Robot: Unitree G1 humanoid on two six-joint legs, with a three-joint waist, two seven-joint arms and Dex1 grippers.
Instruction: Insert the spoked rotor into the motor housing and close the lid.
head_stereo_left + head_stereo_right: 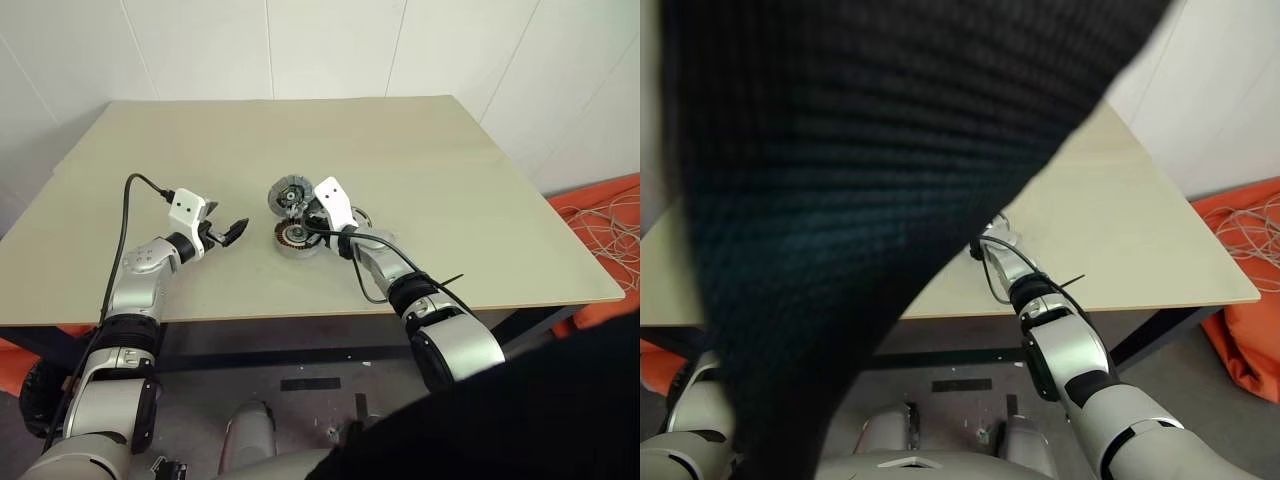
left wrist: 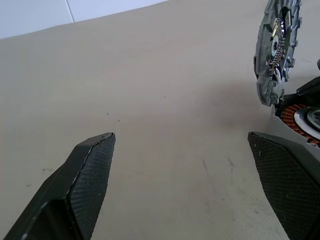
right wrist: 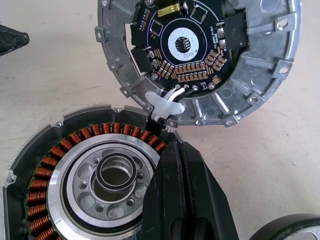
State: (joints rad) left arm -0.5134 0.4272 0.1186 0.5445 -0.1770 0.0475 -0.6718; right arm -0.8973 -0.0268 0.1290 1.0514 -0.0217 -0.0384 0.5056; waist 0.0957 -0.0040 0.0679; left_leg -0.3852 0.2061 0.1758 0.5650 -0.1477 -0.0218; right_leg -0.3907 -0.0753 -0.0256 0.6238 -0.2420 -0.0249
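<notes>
I see the motor housing (image 3: 75, 175) lying flat on the table (image 1: 450, 200) near the middle, its ring of copper-brown windings facing up around a silver centre with a round bore. Touching its far rim stands the lid (image 3: 200, 55), tipped up on edge and joined to the housing by short wires with a white plastic connector; the face turned toward my right wrist camera carries a dark circuit board with a pale round centre. My right gripper (image 3: 182, 150) has its two black fingers pressed together with nothing between them, and their tips sit right at the housing's rim, just beside the wires where lid and housing meet, over the edge of the windings. From the head view the right arm reaches in from the near right, and a rounded silver-and-dark part (image 3: 290, 230) lies on the table just beside that gripper on its right; I cannot tell whether this is the spoked rotor. My left gripper (image 1: 228, 234) hovers over bare tabletop to the left of the housing, well apart from it, its fingers (image 2: 92, 165) spread wide and empty, pointing toward the parts. A black cable (image 1: 125, 215) loops up from the left wrist
</notes>
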